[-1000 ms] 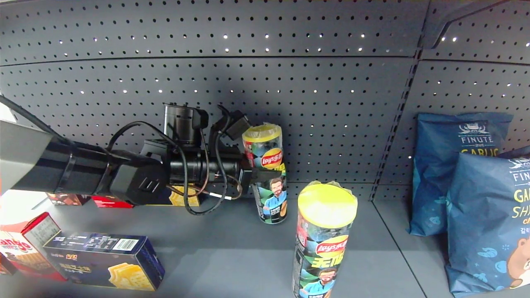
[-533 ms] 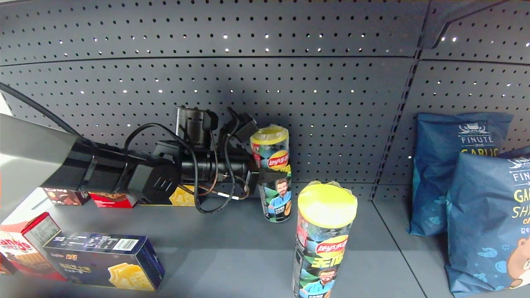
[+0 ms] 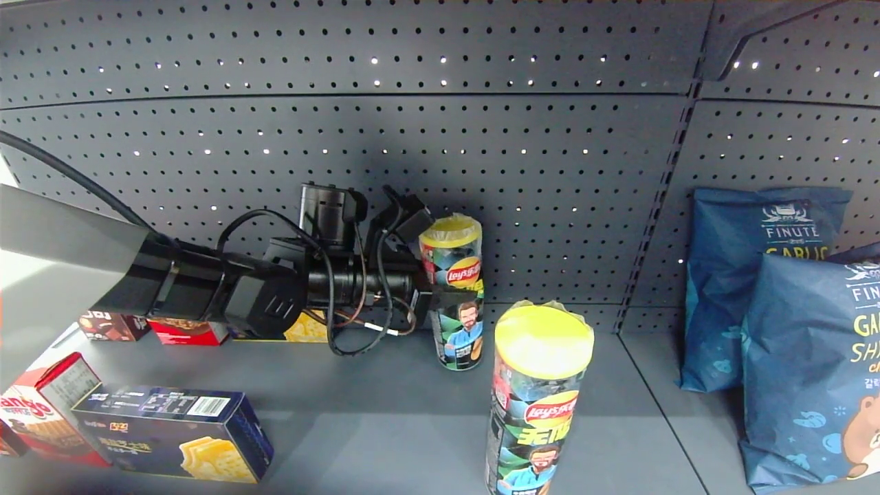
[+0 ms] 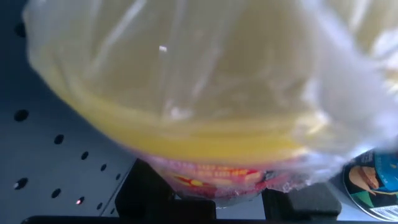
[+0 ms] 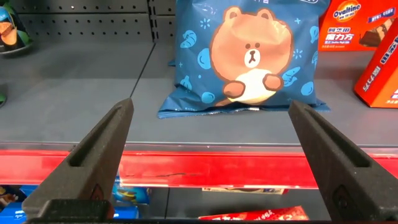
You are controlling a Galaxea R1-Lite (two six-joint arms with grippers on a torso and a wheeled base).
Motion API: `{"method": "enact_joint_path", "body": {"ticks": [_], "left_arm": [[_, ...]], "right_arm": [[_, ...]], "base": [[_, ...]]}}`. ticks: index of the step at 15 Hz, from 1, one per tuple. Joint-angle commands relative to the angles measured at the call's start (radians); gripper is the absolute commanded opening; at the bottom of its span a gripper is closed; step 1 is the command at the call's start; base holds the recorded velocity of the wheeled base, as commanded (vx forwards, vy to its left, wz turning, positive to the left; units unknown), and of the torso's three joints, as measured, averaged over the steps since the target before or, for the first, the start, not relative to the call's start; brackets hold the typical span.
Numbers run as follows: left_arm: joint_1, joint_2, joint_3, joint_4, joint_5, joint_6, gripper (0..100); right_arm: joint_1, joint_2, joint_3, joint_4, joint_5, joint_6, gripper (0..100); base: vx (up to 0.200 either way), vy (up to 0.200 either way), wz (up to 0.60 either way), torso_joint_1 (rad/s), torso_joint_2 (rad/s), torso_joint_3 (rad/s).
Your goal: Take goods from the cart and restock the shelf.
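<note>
A chip can (image 3: 454,292) with a yellow lid stands upright near the shelf's pegboard back. My left gripper (image 3: 445,300) comes in from the left and is shut on the can's middle. In the left wrist view the can's lid (image 4: 205,93) looms close, with dark fingers (image 4: 146,193) on either side of the body below it. A second, matching can (image 3: 540,399) stands free on the grey shelf (image 3: 385,412), nearer and to the right. My right gripper (image 5: 211,162) hangs open in front of a lower shelf, holding nothing.
Biscuit boxes (image 3: 172,433) lie at the front left, with small boxes (image 3: 185,331) along the back left. Blue snack bags (image 3: 763,275) stand at the right. In the right wrist view a blue bear bag (image 5: 245,56) and orange boxes (image 5: 379,56) sit behind a red shelf edge (image 5: 211,168).
My left arm has carried the can a little to the right and farther back toward the pegboard. The front can, the boxes and the bags have stayed put.
</note>
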Motion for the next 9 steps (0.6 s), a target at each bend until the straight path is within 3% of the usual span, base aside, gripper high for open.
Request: {"method": "enact_joint_path", "body": {"ticks": [1,5,9], "left_arm": [[-0.009,-0.001,-0.005,0.001,-0.019,-0.001,0],[-0.024,0.01,-0.005,-0.001,-0.062,0.001,0],[-0.027,0.02,-0.011,0.001,-0.101,0.024,0]], "right_arm": [[0.001,0.0,0.0,0.0,0.001,0.0,100],[0.001,0.0,0.0,0.0,0.001,0.0,100],[0.001,0.0,0.0,0.0,0.0,0.001,100]], "base": [[0.0,0.0,0.0,0.0,0.0,0.0],[0.0,0.0,0.0,0.0,0.0,0.0],[0.0,0.0,0.0,0.0,0.0,0.0]]}}
